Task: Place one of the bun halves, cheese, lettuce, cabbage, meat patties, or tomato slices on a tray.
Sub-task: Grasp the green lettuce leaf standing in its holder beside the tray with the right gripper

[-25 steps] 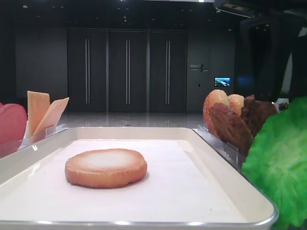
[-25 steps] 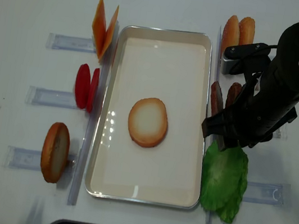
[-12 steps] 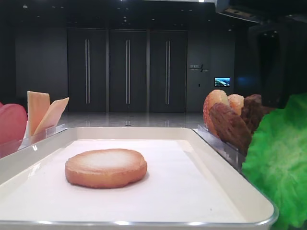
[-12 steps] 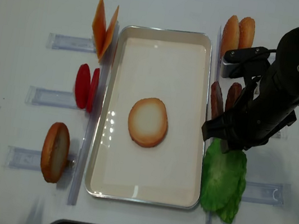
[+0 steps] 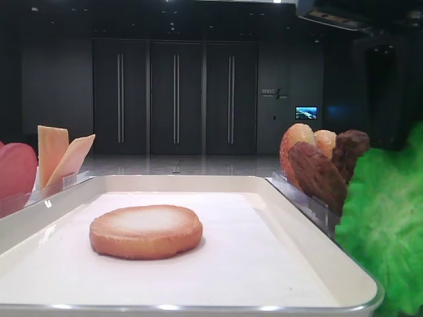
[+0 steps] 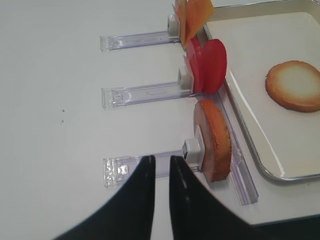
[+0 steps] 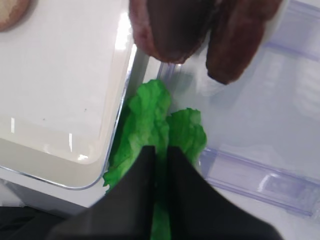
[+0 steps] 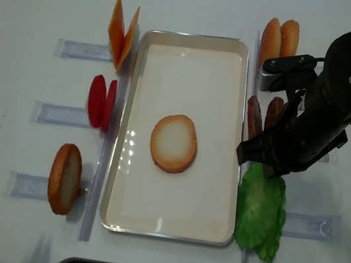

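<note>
Right gripper (image 7: 159, 160) clenched on the lettuce (image 8: 261, 213), black fingers pinched together over the ruffled green leaf; the leaf stands up just beside the tray's (image 8: 197, 38) right rim, near its front corner. Left gripper (image 6: 160, 167) closed on nothing, fingertips nearly together, above bare desk just left of the clear holder (image 6: 145, 165) that carries an upright bun half (image 6: 215, 147). One bun half (image 8: 173, 143) lies flat, pale face up, at the middle of the tray liner. Left of tray: cheese (image 8: 122, 31) at the back, tomato slices (image 8: 100, 102) in the middle, both standing on edge. Right of tray: two more bun halves (image 8: 279, 36) at the back, meat patties (image 8: 262, 117) upright, next to the lettuce.
</note>
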You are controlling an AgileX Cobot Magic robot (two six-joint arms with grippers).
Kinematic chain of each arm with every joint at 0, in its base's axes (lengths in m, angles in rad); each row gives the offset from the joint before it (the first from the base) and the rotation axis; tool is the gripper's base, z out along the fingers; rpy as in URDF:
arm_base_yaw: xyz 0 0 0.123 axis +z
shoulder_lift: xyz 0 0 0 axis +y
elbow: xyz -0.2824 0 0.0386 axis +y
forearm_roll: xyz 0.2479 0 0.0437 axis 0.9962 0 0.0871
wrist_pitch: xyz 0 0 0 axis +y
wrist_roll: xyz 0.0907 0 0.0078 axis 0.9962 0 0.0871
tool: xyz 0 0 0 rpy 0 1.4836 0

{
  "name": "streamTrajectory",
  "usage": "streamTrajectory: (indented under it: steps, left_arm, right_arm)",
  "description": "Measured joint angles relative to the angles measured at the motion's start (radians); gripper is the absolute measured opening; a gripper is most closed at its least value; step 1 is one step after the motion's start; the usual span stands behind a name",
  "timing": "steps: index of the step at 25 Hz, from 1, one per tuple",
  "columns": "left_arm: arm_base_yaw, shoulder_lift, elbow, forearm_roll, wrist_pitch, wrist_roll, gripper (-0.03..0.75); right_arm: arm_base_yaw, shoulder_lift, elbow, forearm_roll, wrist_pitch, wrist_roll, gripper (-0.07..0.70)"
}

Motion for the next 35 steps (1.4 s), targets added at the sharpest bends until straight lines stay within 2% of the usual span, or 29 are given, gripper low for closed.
streamTrajectory:
  steps: [24,35]
  left_arm:
    - [0.000,0.000,0.000,0.000,0.000,0.000,0.076]
    - [0.000,0.000,0.000,0.000,0.000,0.000,0.076]
  right_arm:
    - [0.000,0.000,-0.002,0.004,0.001,-0.004,0.032]
    - [0.000,0.000,-0.074,0.004,0.073,-0.004,0.032]
